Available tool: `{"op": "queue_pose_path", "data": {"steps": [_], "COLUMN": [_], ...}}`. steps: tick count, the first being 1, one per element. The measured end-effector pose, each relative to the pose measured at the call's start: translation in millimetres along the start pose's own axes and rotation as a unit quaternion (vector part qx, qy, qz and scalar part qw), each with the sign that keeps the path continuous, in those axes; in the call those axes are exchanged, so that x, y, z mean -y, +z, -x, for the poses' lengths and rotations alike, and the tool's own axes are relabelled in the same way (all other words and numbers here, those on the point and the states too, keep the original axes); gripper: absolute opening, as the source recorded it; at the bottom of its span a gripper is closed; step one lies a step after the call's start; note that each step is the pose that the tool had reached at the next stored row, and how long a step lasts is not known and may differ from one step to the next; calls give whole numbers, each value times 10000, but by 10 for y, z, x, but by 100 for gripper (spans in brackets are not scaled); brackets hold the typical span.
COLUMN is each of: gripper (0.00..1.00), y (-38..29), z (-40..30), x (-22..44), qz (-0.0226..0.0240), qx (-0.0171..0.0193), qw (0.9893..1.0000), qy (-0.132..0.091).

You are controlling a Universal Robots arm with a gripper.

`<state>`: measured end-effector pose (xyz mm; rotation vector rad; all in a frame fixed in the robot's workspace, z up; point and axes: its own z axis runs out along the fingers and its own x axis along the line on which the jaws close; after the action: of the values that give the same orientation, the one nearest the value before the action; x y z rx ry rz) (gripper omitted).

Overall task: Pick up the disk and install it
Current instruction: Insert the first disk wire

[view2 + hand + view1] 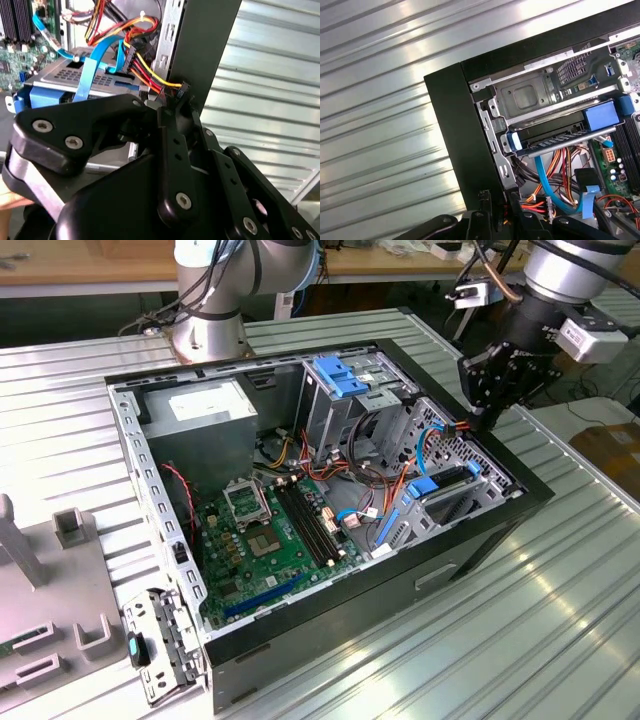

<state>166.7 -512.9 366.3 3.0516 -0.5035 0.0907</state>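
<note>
Already the disk point(555, 136) sits inside the case point(450, 130); hand point(488, 418) nearby, open or closed I cannot tell.

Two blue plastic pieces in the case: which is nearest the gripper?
The blue-framed disk in the corner bay at the exterior view's right, by the gripper. The bare blue bracket sits atop the cage farther toward that view's left.

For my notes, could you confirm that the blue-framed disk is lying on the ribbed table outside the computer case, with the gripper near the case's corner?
Not quite: the first wrist view shows the disk in the drive cage inside the computer case, not on the table. The gripper is indeed near the case's corner.
</note>
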Motion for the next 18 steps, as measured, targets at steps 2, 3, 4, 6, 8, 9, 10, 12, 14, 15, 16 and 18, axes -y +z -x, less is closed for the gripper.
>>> {"op": "queue_pose_path", "data": {"steps": [2,3,4,6,8,9,10,12,14,15,16,18], "gripper": [27,27,27,27,27,27,27,27,27,27,27,27], "y": [-5,-8,-9,4,17,17,18,16,12,12,13,13], "z": [29,41,53,74,63,63,62,64,118,131,129,129], "x": [86,120,155,227,229,229,229,214,164,145,131,127], "qz": [125,141,159,189,195,195,192,124,81,70,59,51], "qx": [-43,-48,-54,-64,-64,-64,-67,-131,-261,-290,-319,-344], "qw": [9999,9999,9999,9998,9998,9998,9998,9998,9996,9995,9994,9994], "qy": [-7,-7,-8,-1,69,69,69,77,87,89,91,93]}}
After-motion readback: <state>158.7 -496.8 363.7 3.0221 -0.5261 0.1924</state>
